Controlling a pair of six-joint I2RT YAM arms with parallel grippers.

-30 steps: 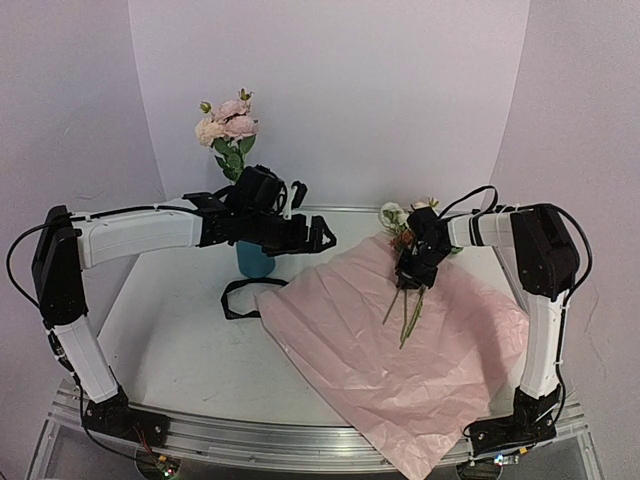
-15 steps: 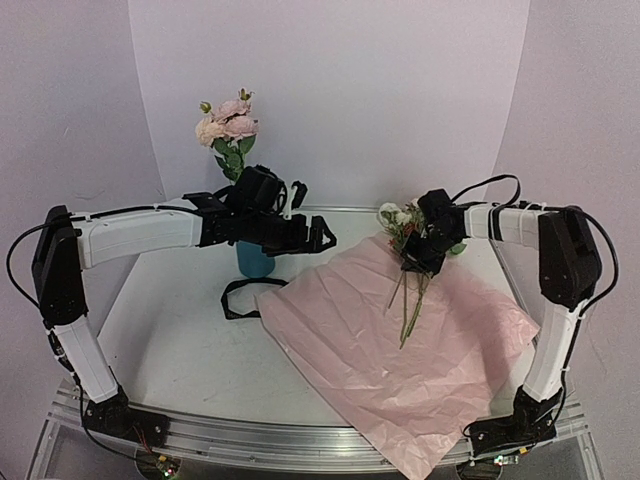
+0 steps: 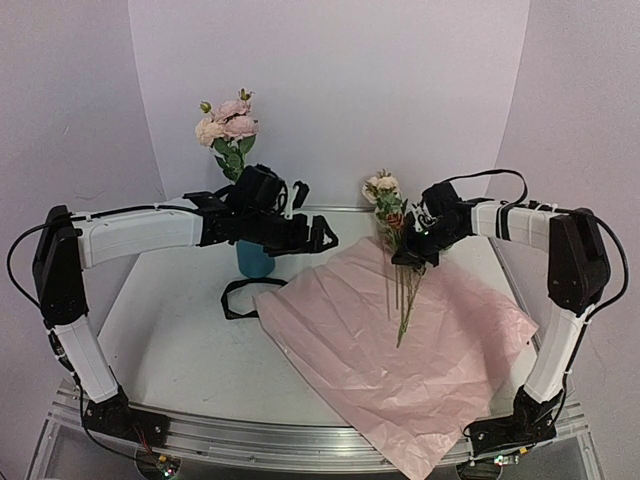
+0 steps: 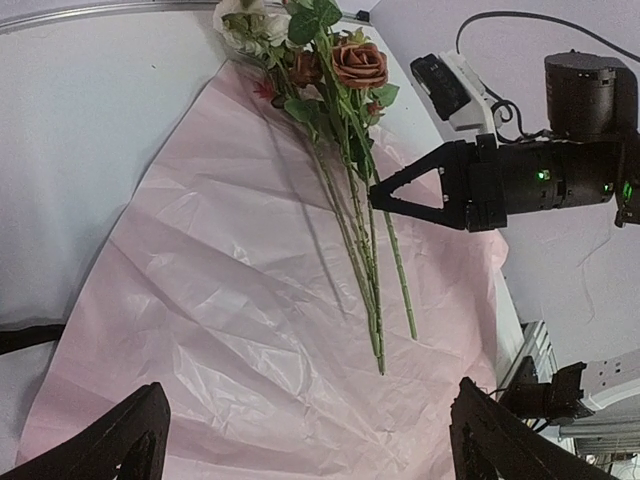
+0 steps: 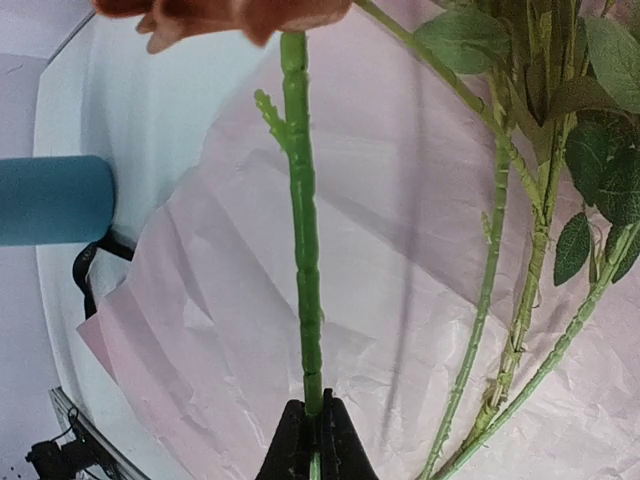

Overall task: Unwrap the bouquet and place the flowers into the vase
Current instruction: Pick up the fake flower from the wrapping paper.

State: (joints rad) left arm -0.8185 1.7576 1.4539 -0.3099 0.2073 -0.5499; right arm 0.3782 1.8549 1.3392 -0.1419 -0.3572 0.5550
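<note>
The teal vase (image 3: 253, 260) stands at the back left, partly behind my left arm, with pink roses (image 3: 228, 125) rising from it. The bouquet's lilac-pink paper (image 3: 400, 350) lies spread flat. Over its far edge my right gripper (image 3: 408, 256) is shut on a green stem (image 5: 305, 300) of the loose flowers (image 3: 385, 200). Their rust and cream heads (image 4: 345, 60) point up and their stems (image 4: 375, 290) hang down over the paper. My left gripper (image 3: 325, 240) is open beside the vase, nothing between its fingers (image 4: 120, 450).
A black ribbon (image 3: 240, 295) lies looped on the table in front of the vase. The paper (image 4: 230, 300) covers the right half of the table and overhangs the near edge. The vase (image 5: 55, 198) shows at the left of the right wrist view.
My right gripper has lifted the flowers off the paper and carried them up and left, so the stems now hang nearly upright. The left arm has not moved.
</note>
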